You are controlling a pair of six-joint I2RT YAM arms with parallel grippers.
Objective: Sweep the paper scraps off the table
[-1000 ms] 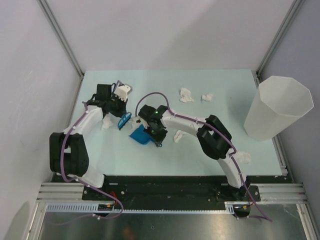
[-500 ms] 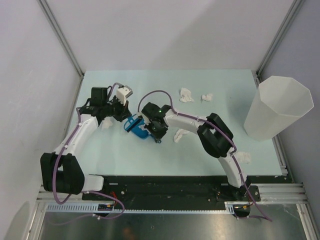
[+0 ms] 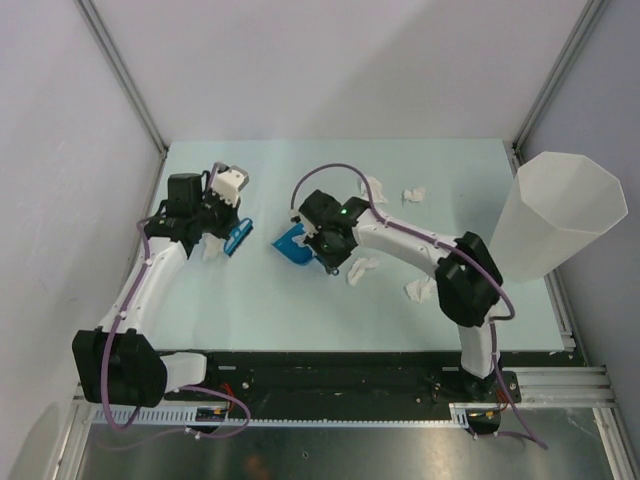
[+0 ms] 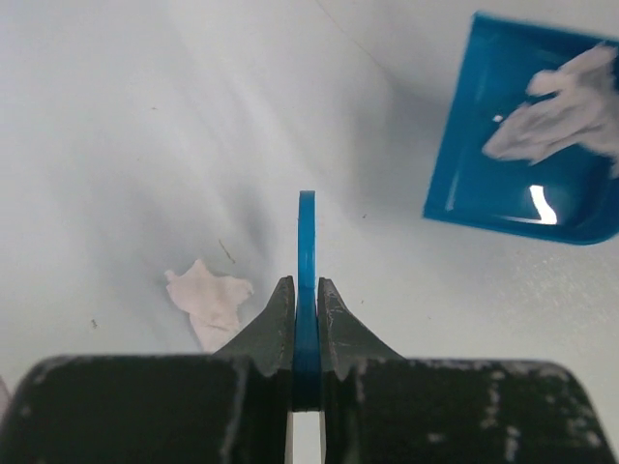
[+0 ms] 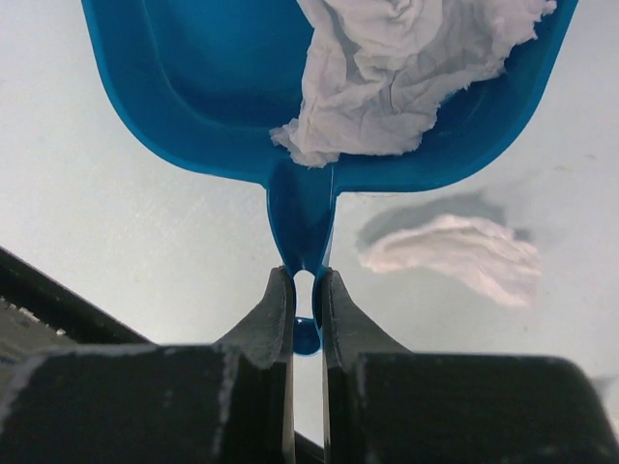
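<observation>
My left gripper is shut on a thin blue brush, seen edge-on between the fingers in the left wrist view. My right gripper is shut on the handle of a blue dustpan, held over the pale green table. One paper scrap lies in the dustpan; the pan and scrap also show in the left wrist view. Loose scraps lie by the left arm, below the right gripper, near the right elbow and at the far middle.
A tall white faceted bin stands at the table's right edge. Metal frame posts run up at both far corners. The black and metal rail strip with the arm bases lies along the near edge.
The right arm has carried the dustpan farther and to the right. The left gripper with the brush has pulled back left, so brush and pan are now apart.
</observation>
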